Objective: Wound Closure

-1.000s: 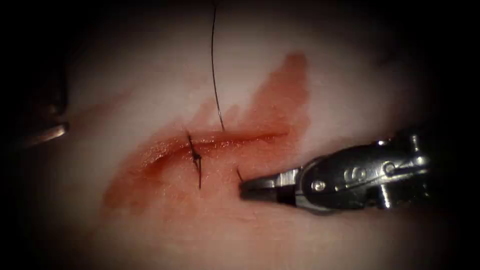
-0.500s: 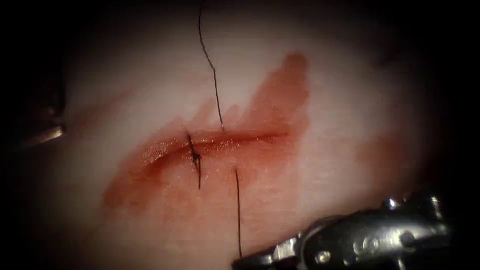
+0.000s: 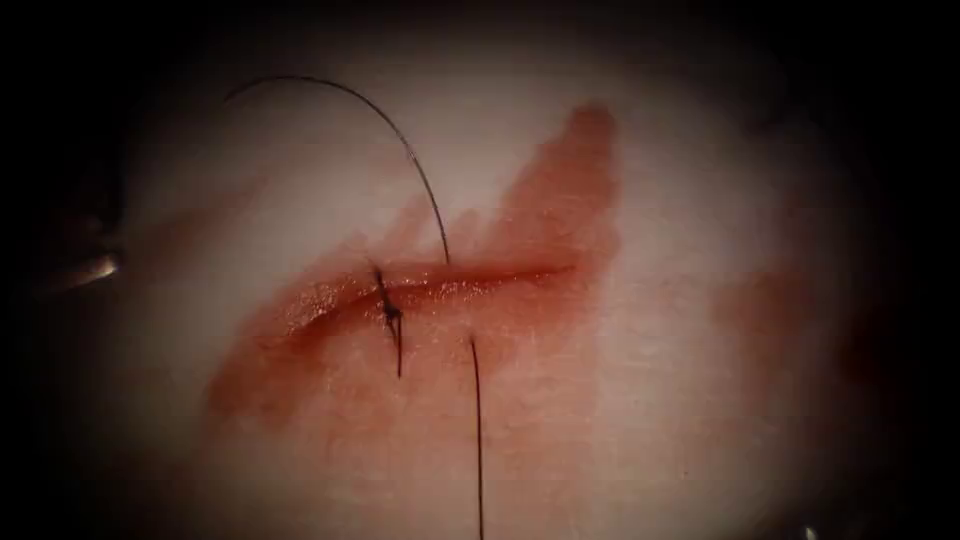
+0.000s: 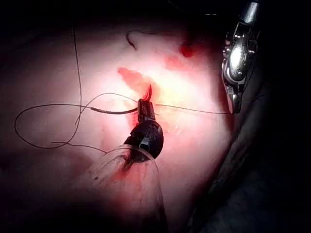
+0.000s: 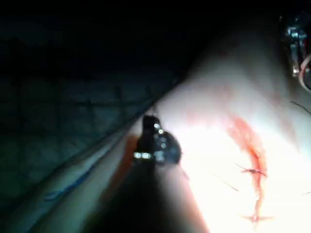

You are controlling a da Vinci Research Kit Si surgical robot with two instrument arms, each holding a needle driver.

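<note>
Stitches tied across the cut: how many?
1: the stitch crosses the cut in its left half. Right of it, untied thread enters at the cut and emerges below. None seems hidden.

The endoscope view is lit at its centre and falls off to black all round, a heavy vignette. The tissue (image 3: 640, 330) glows softly, with small wet glints along the cut (image 3: 440, 280). The right wrist view is blurred, its tissue washed out by glare against darkness.
</note>
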